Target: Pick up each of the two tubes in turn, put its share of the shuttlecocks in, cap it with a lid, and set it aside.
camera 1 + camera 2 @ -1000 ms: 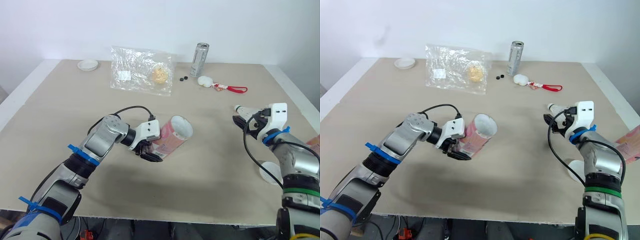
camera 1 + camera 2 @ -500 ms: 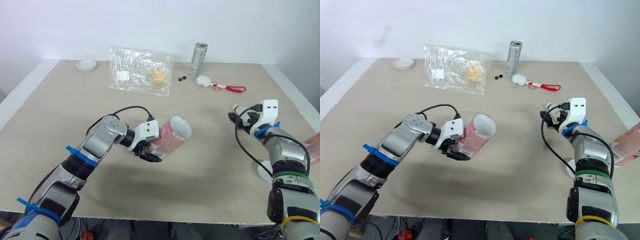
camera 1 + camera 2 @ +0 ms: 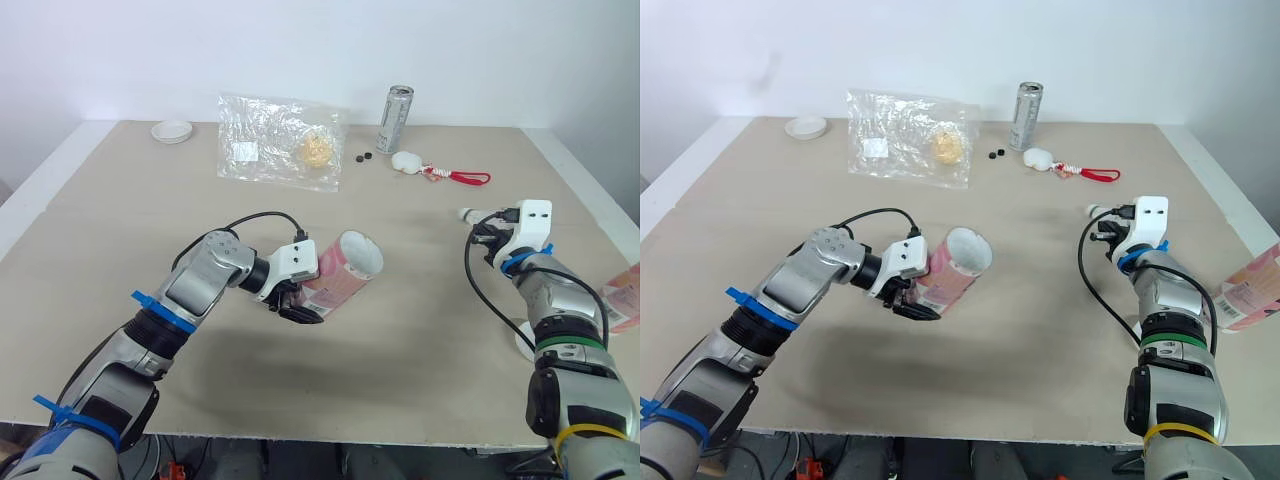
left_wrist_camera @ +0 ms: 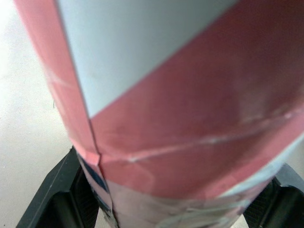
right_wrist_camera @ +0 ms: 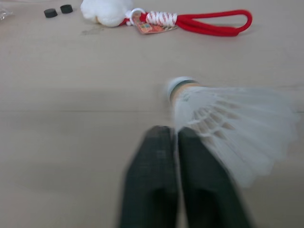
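The left claw (image 3: 297, 307) is shut tight on the bottom end of the pink and white tube (image 3: 345, 270). It holds the tube near the middle of the counter (image 3: 120, 230), tipped so the open mouth faces the right edge. Near the right edge, the right claw (image 5: 172, 137) has its two fingers pinched almost together on the feathers of a white shuttlecock (image 5: 228, 126). The round nose of the shuttlecock points toward the tube. To do this step well, I think the nose should go in first, lined up straight with the mouth, and slide in gently so the feathers do not bend (the tube must not wobble). A second tube (image 3: 1250, 292) pokes in at the right edge. I cannot read any words on the tube, the bag's sticker (image 3: 249, 150), the can (image 3: 397, 119) or the little orange tag (image 5: 149, 26).
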Tool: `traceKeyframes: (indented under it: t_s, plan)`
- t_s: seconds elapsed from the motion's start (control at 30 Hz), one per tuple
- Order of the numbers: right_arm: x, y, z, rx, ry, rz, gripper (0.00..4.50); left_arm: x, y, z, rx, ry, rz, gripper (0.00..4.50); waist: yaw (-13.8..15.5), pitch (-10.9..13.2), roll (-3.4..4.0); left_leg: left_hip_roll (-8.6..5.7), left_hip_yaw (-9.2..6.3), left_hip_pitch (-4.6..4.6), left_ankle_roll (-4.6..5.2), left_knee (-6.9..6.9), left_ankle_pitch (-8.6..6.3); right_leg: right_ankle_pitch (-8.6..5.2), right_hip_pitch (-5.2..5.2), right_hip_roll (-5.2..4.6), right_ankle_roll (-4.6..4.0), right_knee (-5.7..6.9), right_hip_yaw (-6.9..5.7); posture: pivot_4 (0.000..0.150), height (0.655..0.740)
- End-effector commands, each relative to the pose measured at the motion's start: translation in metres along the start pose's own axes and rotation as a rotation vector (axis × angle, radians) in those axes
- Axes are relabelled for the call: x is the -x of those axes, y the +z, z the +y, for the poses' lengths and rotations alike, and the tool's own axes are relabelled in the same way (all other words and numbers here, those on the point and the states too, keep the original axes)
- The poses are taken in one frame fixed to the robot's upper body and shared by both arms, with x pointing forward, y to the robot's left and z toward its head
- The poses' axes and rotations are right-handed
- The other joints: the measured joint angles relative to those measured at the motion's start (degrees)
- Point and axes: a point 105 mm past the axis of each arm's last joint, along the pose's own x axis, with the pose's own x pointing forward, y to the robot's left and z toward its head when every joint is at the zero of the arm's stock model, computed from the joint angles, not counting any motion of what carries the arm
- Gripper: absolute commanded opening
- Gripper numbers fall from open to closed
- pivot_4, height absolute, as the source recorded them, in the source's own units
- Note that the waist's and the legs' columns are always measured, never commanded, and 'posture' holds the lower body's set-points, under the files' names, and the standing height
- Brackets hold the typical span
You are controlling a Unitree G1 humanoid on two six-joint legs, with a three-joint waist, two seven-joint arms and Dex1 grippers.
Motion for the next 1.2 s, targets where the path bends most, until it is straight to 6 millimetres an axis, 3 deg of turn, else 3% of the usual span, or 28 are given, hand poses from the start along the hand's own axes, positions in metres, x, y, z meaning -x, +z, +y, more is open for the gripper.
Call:
traceKeyframes:
  t_s: [0.03, 0.2, 0.3, 0.4, 0.53, 0.67, 0.73, 0.83, 1.2]
  plan:
    - [-0.003, 0.021, 0.001, 0.008, -0.001, -0.073, 0.08, -0.001, -0.014, 0.003, 0.035, 0.020, 0.048, 3.35, -0.01, 0.00, 0.00, 0.00, 0.00, 0.00, 0.00, 0.00, 0.00, 0.00, 0.00, 0.00, 0.00, 0.00, 0.00, 0.150, 0.7400]
    - [-0.001, 0.024, 0.003, 0.064, 0.009, -0.089, 0.08, -0.001, -0.014, 0.003, 0.036, 0.020, 0.048, 3.35, -0.04, 0.00, 0.00, 0.00, 0.00, 0.00, 0.00, 0.00, 0.00, 0.00, 0.00, 0.00, 0.01, 0.00, 0.00, 0.150, 0.7400]
    - [0.007, 0.037, 0.006, 0.149, 0.042, -0.126, 0.08, -0.001, -0.014, 0.002, 0.037, 0.021, 0.048, 3.35, -0.04, 0.00, 0.00, -0.01, 0.00, 0.00, 0.00, 0.00, 0.00, 0.01, 0.00, 0.00, 0.01, 0.00, 0.00, 0.150, 0.7400]
    - [0.033, 0.076, 0.036, 0.305, 0.230, -0.206, 0.08, 0.001, -0.015, 0.002, 0.040, 0.022, 0.049, 3.35, 0.05, 0.02, 0.06, -0.03, -0.06, -0.03, 0.00, 0.00, 0.00, -0.02, -0.01, 0.00, 0.04, 0.01, 0.00, 0.150, 0.7400]
    - [0.077, 0.118, 0.082, 0.653, 0.467, -0.312, 0.08, 0.001, -0.015, 0.001, 0.044, 0.005, 0.047, 3.35, 0.03, 0.05, 0.20, -0.06, -0.06, -0.06, 0.00, -0.03, 0.00, -0.07, -0.04, -0.02, 0.08, 0.01, 0.01, 0.150, 0.7400]
    - [0.124, 0.142, 0.133, 0.993, 0.762, -0.398, 0.08, -0.003, -0.013, 0.000, 0.033, -0.021, 0.050, 3.35, -0.15, 0.05, 0.15, 0.02, -0.06, 0.06, -0.01, -0.02, -0.01, -0.14, 0.01, 0.01, -0.07, 0.01, -0.05, 0.150, 0.7400]
    - [0.149, 0.139, 0.156, 1.150, 0.930, -0.410, 0.08, -0.004, -0.014, 0.003, 0.026, -0.022, 0.054, 3.35, -0.20, 0.05, 0.14, 0.02, -0.04, 0.06, -0.01, -0.02, -0.01, -0.23, 0.01, 0.00, -0.22, 0.00, -0.05, 0.150, 0.7400]
    - [0.164, 0.125, 0.162, 1.292, 1.032, -0.364, 0.08, -0.004, -0.013, 0.005, 0.021, -0.020, 0.052, 3.35, -0.11, 0.06, 0.06, -0.02, -0.02, 0.00, -0.01, 0.01, -0.01, -0.23, 0.01, -0.07, -0.23, -0.03, -0.05, 0.150, 0.7400]
    - [0.171, 0.111, 0.174, 1.326, 1.146, -0.385, 0.08, -0.006, -0.011, 0.006, 0.010, -0.021, 0.047, 3.35, 0.21, 0.06, -0.09, -0.02, 0.07, -0.01, -0.01, 0.09, 0.00, -0.17, -0.03, -0.16, -0.26, -0.03, -0.05, 0.150, 0.7400]
